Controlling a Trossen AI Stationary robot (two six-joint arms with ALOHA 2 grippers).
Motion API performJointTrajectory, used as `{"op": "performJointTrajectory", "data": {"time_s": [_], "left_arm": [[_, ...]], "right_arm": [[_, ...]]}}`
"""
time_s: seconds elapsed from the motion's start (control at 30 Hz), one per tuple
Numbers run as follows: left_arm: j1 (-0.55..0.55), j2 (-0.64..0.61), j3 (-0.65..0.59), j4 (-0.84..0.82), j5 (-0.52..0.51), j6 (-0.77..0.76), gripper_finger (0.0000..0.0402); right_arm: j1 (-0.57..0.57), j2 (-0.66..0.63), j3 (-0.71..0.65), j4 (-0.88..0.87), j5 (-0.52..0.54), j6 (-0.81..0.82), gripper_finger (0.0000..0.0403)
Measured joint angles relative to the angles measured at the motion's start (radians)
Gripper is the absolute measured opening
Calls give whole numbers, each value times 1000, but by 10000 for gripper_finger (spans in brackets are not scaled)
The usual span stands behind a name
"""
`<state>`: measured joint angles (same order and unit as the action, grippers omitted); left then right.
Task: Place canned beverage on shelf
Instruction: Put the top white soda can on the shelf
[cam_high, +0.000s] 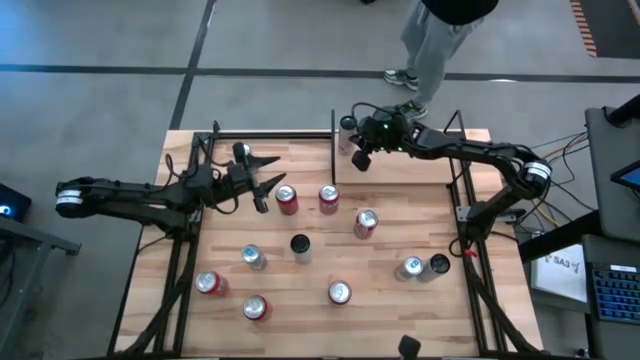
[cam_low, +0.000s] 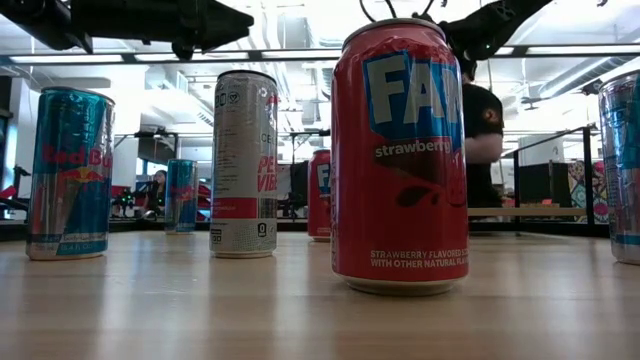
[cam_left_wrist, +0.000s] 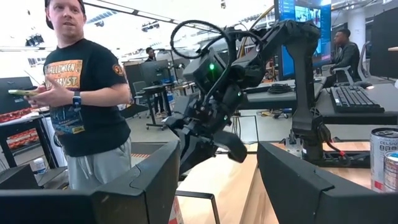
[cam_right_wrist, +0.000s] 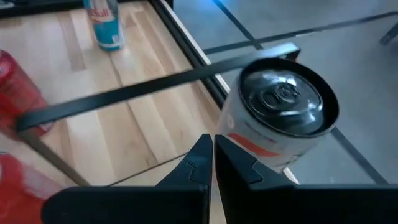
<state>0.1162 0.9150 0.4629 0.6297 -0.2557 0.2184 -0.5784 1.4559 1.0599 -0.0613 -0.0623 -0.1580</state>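
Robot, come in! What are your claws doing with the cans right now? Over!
Left claw open, empty, near red cans. Right claw shut, empty, beside the white can on the shelf. Nothing blocking.

From the high view you look straight down on the whole butcher-block wooden tabletop (cam_high: 390, 265), both arms reaching in from its sides. Your low view sits at tabletop level, very close to a red strawberry soda can (cam_low: 402, 155), facing level into the room. The left wrist view looks across the table toward a person in a black printed T-shirt (cam_left_wrist: 84, 93), whom the high view shares. The right wrist view angles steeply down, close to a white can with a black top (cam_right_wrist: 280, 115).
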Motion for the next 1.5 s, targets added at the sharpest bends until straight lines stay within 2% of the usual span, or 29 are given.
{"op": "performJointTrajectory", "data": {"time_s": [0.37, 0.63, 0.83, 0.93, 1.13, 1.5], "left_arm": [[0, 0, 0, 7, 0, 0, 201], [0, 0, 0, 7, 0, 1, 201], [0, 0, 0, 6, 0, -1, 201], [0, 0, 0, 8, 0, -2, 201], [0, 0, 0, 22, 0, -9, 201], [0, 0, 0, 26, 0, 7, 201]], "right_arm": [[-3, 50, 0, 104, 25, 0, 9], [-3, 51, 0, 105, 63, 9, 9], [0, 7, 0, 48, -45, 54, 9], [0, -20, 0, -36, -50, 61, 9], [-25, -28, 0, -151, 46, 80, 9], [-31, 8, 0, -44, 46, 53, 9]]}}
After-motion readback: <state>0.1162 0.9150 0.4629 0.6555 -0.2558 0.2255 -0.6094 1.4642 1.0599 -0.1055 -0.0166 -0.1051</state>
